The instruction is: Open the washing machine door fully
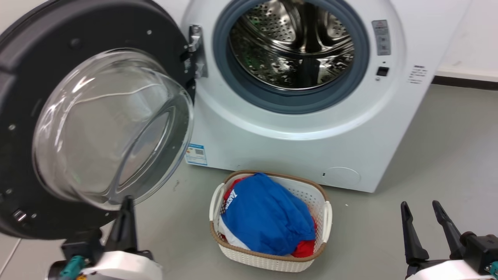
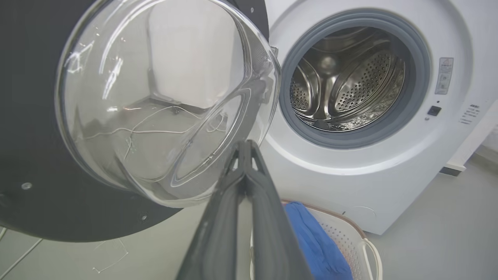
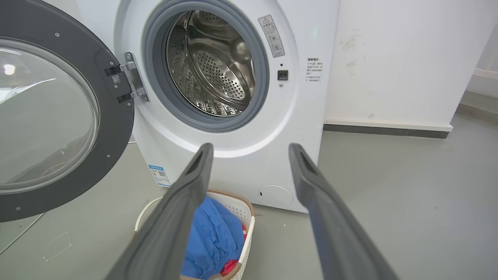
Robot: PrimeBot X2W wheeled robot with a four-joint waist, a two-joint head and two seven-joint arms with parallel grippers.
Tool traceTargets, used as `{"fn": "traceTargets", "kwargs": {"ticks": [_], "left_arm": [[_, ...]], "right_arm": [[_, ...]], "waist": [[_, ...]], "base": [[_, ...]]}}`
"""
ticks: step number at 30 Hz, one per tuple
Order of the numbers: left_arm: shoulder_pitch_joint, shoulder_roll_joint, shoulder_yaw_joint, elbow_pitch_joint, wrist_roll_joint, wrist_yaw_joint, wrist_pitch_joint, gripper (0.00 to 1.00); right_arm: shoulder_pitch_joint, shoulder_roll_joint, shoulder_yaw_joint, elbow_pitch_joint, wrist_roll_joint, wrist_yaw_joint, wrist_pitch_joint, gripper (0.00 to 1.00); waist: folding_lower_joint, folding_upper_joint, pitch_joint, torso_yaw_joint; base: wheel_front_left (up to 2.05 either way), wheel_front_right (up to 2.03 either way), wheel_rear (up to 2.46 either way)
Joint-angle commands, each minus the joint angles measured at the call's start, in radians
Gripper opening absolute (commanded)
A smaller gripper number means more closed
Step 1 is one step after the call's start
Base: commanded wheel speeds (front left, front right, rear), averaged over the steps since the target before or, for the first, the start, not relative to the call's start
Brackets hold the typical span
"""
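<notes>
Where left gripper (image 1: 126, 202) hovers — door (image 1: 23, 77) just ahead.

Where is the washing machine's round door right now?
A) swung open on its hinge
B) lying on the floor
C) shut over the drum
A: the washing machine door hangs swung out from its hinge, leaving the steel drum in plain view.

left gripper (image 1: 126, 202): fingers pressed together, tips up, holding nothing | right gripper (image 1: 420, 205): fingers spread apart, tips up, empty
</notes>
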Motion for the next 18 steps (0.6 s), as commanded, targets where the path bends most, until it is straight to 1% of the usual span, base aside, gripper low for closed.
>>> {"fn": "traceTargets", "kwargs": {"ticks": [1, 2, 3, 4, 5, 13, 18], "left_arm": [[0.002, -0.001, -0.015, -0.006, 0.014, -0.006, 0.004, 0.26], [-0.004, -0.009, -0.026, -0.009, 0.013, -0.007, 0.007, 0.51], [-0.009, -0.013, -0.036, -0.009, 0.014, -0.013, 0.008, 0.64], [-0.014, -0.014, -0.045, -0.006, 0.018, -0.018, 0.01, 0.84], [-0.017, -0.016, -0.052, -0.001, 0.019, -0.02, 0.011, 1.0], [-0.036, -0.019, -0.106, 0.039, 0.048, -0.03, 0.019, 1.0], [-0.044, -0.018, -0.118, 0.062, 0.054, -0.03, 0.026, 1.0]], "right_arm": [[-0.001, 0.001, 0.001, 0.001, -0.004, 0.0, -0.001, 1.0], [-0.001, 0.002, 0.001, 0.002, -0.007, 0.0, -0.001, 1.0], [-0.001, 0.002, 0.002, 0.002, -0.01, 0.0, 0.001, 1.0], [-0.002, 0.002, 0.004, 0.004, -0.012, 0.0, 0.002, 1.0], [-0.002, 0.002, 0.007, 0.004, -0.014, 0.0, 0.003, 1.0], [0.014, 0.002, 0.025, -0.004, -0.031, 0.0, 0.015, 1.0], [0.02, 0.002, 0.042, -0.007, -0.036, 0.0, 0.022, 1.0]], "waist": [[0.0, 0.0, -0.003, -0.023], [0.0, 0.0, -0.004, -0.035], [0.0, 0.0, -0.005, -0.047], [0.0, 0.0, -0.007, -0.06], [0.0, 0.0, -0.01, -0.075], [0.0, 0.0, -0.031, -0.174], [0.0, 0.0, -0.036, -0.203]], "base": [[0.0, 0.0, 0.0], [0.0, 0.0, 0.0], [0.0, 0.0, 0.0], [0.0, 0.0, 0.0], [0.0, 0.0, 0.0], [0.0, 0.0, 0.0], [0.0, 0.0, 0.0]]}}
